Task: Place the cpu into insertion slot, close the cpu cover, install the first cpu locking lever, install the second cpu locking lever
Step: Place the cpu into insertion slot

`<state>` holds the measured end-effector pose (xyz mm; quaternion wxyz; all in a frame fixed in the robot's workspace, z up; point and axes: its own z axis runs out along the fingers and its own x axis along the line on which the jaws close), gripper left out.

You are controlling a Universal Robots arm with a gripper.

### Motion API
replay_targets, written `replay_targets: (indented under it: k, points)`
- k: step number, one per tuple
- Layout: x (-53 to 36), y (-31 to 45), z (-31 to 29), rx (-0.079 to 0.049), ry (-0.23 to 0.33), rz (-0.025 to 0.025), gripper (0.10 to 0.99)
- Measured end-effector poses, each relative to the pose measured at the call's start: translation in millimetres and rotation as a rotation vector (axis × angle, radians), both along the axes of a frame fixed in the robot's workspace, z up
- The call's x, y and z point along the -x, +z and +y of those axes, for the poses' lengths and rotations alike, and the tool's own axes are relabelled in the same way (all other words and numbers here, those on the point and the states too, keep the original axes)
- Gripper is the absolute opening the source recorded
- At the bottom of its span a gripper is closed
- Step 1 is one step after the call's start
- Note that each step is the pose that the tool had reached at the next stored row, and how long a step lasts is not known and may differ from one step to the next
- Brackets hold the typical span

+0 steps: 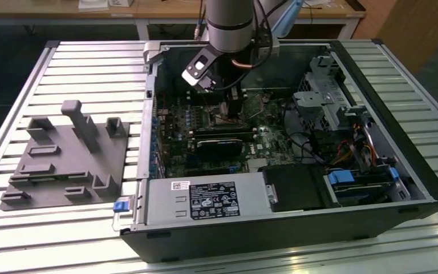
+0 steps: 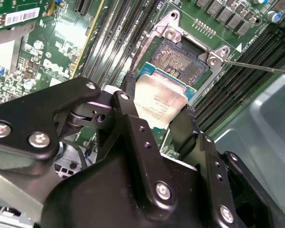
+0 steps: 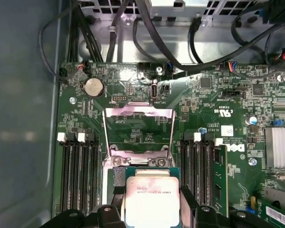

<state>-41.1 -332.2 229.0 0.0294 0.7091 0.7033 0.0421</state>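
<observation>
Slatted worktop (image 1: 89, 57) carries the open computer case (image 1: 280, 237); my tool (image 2: 156, 111) grips the chip (image 3: 152, 194) just above the bare socket (image 2: 180, 59). Its cover (image 3: 138, 111) stands raised; seating, closing and both latchings are left.

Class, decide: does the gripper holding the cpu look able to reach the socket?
Probably yes: the cpu cover is swung open, the socket lies bare, and the gripper holds the cpu close by it.

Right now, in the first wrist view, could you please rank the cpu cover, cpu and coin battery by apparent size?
cpu cover and cpu: similar, unranked, since the cpu is nearer the camera.
Then coin battery, smallest.
</observation>
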Motion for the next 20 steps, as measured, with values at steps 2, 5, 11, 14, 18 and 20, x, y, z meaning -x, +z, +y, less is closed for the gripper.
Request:
replay_targets:
  k: [2,5,11,14,18,20]
  points:
    - [0.5,-2.3,0.5,0.000,0.000,-0.0001,0.537]
    - [1.4,-6.1,1.5,0.000,0.000,0.0000,0.537]
    - [4.8,-13.8,2.4,0.000,0.001,-0.0002,0.537]
    - [9.4,-16.0,5.0,0.000,0.000,-0.0002,0.537]
    - [10.9,-19.8,6.8,0.000,0.002,-0.0002,0.537]
    - [10.9,-21.8,7.0,0.000,0.005,-0.0002,0.537]
